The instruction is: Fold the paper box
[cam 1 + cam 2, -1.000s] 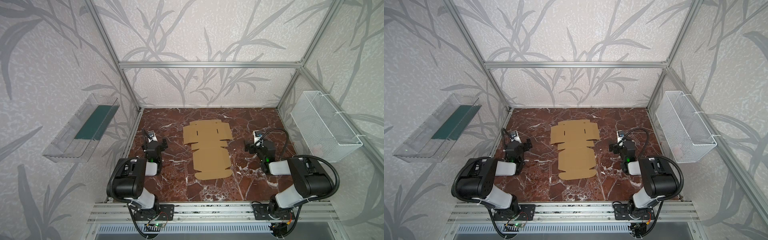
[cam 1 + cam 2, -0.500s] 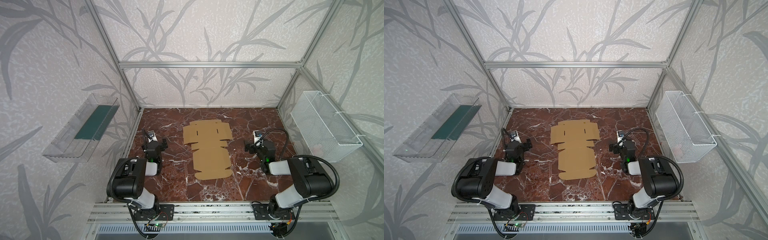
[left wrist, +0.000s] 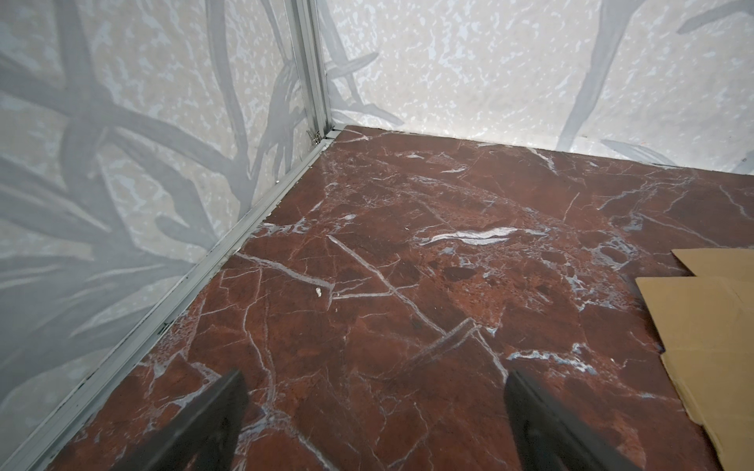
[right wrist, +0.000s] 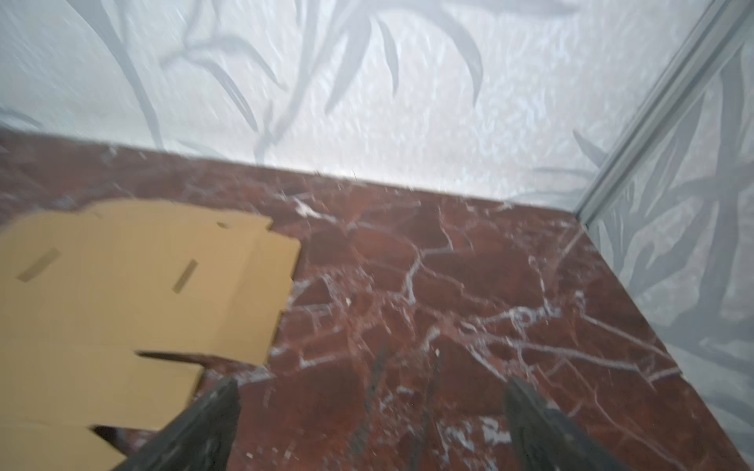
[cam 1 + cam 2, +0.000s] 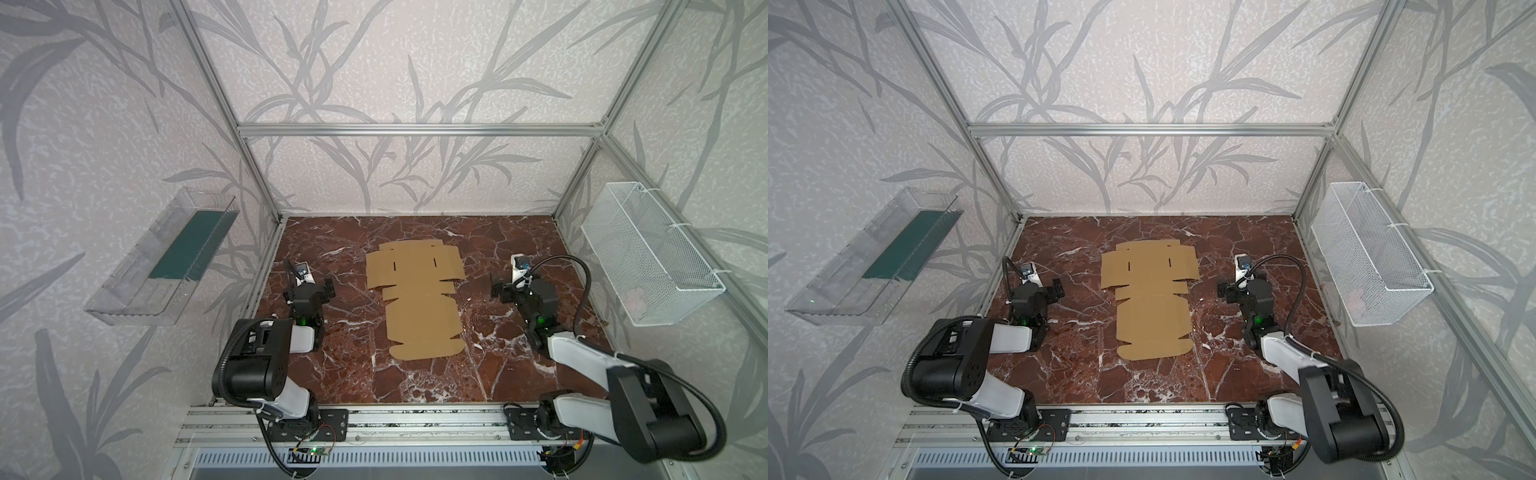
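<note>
Both top views: paper box lies flat, unfolded, mid marble table. Left gripper sits at its 9 o'clock, right gripper at 3, both well apart from it. L wrist: jaws spread wide, empty. R wrist: blurry, jaws prob. wide too.

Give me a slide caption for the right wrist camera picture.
Open right pincer over the red marble tabletop, the flat, unfolded paper box lying untouched to one side.

Paper box: tan die-cut sheet, flat, unfolded, mid-table.
</note>
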Controlling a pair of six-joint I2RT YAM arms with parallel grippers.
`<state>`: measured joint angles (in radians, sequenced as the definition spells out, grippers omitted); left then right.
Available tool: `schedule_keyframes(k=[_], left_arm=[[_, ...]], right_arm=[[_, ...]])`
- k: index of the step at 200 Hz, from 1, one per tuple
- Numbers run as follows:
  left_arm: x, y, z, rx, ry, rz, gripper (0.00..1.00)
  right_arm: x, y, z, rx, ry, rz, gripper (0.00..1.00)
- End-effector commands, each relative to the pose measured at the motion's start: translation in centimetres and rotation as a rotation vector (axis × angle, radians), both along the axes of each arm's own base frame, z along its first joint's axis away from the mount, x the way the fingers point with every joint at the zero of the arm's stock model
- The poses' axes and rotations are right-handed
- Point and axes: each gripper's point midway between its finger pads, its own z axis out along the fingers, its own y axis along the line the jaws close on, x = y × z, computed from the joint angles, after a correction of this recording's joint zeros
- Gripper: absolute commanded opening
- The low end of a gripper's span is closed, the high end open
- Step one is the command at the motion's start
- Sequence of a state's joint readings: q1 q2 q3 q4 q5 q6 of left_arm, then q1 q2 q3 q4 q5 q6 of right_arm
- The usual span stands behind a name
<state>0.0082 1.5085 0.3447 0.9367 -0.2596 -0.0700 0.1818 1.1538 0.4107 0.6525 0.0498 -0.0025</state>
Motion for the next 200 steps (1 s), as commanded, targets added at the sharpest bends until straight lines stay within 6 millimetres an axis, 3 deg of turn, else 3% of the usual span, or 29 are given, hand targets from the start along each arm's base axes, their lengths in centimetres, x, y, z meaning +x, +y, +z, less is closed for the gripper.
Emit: schedule_keyframes(k=[1, 18, 28, 44, 65, 82, 105, 131, 149, 167, 200], left_arm=[[-0.1, -0.6, 3.0, 0.022, -0.021, -0.037, 0.99], [-1.1, -0.1, 6.2, -0.035, -0.049, 0.011, 0.99], [-1.8, 0.0, 9.3, -0.121, -0.132, 0.037, 0.99], [-3.3, -0.5, 12.7, -0.303, -0.217, 0.05, 0.99], [-6.2, -1.0, 15.1, -0.47, -0.265, 0.059, 0.99], [-8.2, -1.0, 16.7, -0.512, -0.36, 0.054, 0.99], [-9.7, -1.6, 16.6, -0.584, -0.335, 0.066, 0.99], [-8.6, -4.2, 15.7, -0.622, -0.138, -0.025, 0.99], [-7.9, -5.2, 14.4, -0.61, -0.013, -0.047, 0.99], [-7.1, -6.2, 12.8, -0.581, 0.125, -0.083, 0.99], [-5.9, -7.6, 10.0, -0.512, 0.319, -0.096, 0.99]], right_arm=[[-1.3, -0.3, 2.5, 0.307, 0.053, -0.065, 0.99], [-2.9, 0.0, 2.3, 0.649, 0.101, -0.091, 0.99], [-3.6, 0.6, 2.2, 0.796, 0.121, -0.068, 0.99], [-4.9, 4.0, 3.9, 0.798, 0.122, 0.15, 0.99], [-7.5, 5.6, 2.3, 0.807, 0.268, 0.149, 0.99], [-10.0, 5.4, 0.8, 0.804, 0.376, 0.058, 0.99], [-13.1, 7.1, -1.6, 0.813, 0.519, 0.047, 0.99], [-16.5, 10.2, -6.0, 0.817, 0.699, 0.038, 0.99], [-18.2, 11.8, -7.0, 0.81, 0.71, 0.033, 0.99], [-19.7, 13.7, -6.5, 0.766, 0.685, 0.072, 1.0], [-21.3, 16.6, -7.6, 0.764, 0.708, 0.072, 0.92]])
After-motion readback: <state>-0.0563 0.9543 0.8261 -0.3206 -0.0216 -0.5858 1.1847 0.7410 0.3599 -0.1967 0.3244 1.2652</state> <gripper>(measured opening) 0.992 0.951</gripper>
